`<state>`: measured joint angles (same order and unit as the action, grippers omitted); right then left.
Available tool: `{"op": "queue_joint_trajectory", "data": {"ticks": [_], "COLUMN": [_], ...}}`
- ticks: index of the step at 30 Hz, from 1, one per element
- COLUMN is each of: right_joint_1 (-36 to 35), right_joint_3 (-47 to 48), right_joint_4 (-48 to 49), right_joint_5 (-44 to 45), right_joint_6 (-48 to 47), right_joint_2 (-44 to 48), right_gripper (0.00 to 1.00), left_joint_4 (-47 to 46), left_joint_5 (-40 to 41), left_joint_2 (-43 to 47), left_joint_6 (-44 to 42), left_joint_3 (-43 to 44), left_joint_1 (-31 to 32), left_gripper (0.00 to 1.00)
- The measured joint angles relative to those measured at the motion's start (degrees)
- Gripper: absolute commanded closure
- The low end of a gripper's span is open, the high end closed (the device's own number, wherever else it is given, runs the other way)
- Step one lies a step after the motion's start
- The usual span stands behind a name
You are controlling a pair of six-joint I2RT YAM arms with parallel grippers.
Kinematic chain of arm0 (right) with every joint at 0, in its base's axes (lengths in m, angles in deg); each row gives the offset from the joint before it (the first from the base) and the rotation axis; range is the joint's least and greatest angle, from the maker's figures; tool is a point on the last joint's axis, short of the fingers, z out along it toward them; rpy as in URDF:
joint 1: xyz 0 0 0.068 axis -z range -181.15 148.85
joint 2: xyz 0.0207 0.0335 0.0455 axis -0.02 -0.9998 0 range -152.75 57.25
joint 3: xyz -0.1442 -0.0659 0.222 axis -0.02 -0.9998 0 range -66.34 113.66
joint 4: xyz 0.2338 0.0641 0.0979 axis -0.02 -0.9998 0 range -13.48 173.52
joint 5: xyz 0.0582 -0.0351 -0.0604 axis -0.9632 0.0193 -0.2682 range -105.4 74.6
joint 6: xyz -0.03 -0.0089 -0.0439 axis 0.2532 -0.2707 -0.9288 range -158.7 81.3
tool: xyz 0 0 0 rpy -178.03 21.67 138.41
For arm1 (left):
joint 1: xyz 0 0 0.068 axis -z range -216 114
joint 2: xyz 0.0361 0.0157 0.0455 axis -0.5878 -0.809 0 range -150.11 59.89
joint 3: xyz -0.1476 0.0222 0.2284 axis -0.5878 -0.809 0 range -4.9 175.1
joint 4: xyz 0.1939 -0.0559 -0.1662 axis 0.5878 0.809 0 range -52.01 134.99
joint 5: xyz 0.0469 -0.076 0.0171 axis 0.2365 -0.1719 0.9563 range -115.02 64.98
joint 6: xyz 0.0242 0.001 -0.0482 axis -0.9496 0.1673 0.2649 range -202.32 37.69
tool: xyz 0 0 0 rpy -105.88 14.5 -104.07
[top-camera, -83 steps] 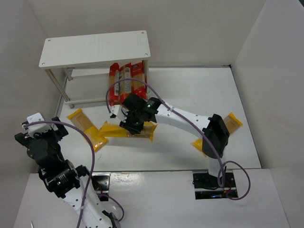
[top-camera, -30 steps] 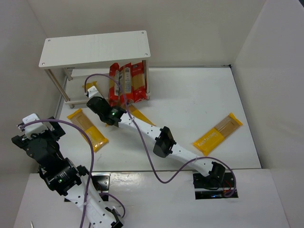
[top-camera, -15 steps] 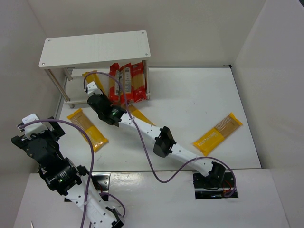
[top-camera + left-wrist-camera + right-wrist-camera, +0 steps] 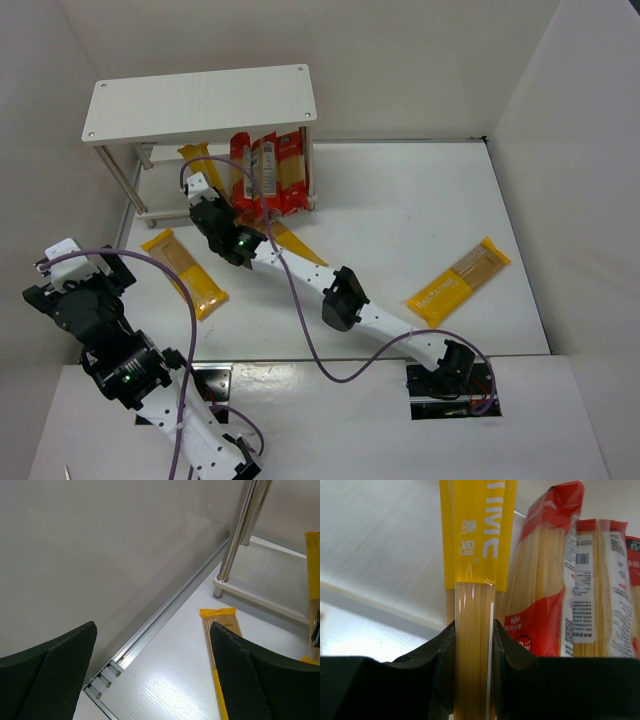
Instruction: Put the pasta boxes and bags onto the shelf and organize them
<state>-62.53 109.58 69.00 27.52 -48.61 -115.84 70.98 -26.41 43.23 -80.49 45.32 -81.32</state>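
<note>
right wrist: right jaws clamp a yellow pack [image 4: 472,595] beside red bags [image 4: 545,595] (left jaws gape wide).

A lab test cell: bare white walls [image 4: 420,60] boxing in a white tabletop [image 4: 400,210].

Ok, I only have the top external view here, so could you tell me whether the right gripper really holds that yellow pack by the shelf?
Observer: Yes. The right wrist view shows the right gripper shut on the yellow spaghetti pack, gripping it at the clear window part.
Operator: Thank you. How close is it to the red bags?
Observer: A red-edged bag lies close on its right in that view; I cannot tell if they touch.
Operator: And the left gripper, please?
Observer: The left wrist view shows the left gripper open and empty, aimed at the bare wall, with a second yellow pack lying beside a shelf leg.
</note>
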Motion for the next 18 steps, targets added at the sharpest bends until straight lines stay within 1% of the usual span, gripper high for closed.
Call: {"op": "queue_joint_trajectory", "data": {"ticks": [12,14,15,16,18], "right_joint_1": [3.4,3.6,3.7,3.8,3.9], "right_joint_3": [0.0,0.0,0.0,0.0,0.0], "right_joint_4": [4.7,5.7,6.4,7.3,8.1], "right_joint_5": [-1.1,-1.6,-1.7,-1.8,-2.3], "right_joint_6": [3.5,3.7,3.6,3.5,3.2], "right_joint_2": [-0.1,-0.4,-0.6,-0.8,-1.0], "right_gripper": [1.00,0.98,0.96,0.85,0.73], "left_joint_4": [0.0,0.0,0.0,0.0,0.0], "left_joint_5": [-0.3,-0.3,-0.3,-0.3,-0.4], "left_joint_2": [-0.5,-0.5,-0.5,-0.5,-0.5], "left_joint_6": [0.0,0.0,0.0,0.0,0.0], "left_joint_3": [0.0,0.0,0.0,0.0,0.0], "left_joint_1": [-0.6,-0.6,-0.6,-0.6,-0.7], "left_gripper": [0.00,0.00,0.00,0.00,0.00]}}
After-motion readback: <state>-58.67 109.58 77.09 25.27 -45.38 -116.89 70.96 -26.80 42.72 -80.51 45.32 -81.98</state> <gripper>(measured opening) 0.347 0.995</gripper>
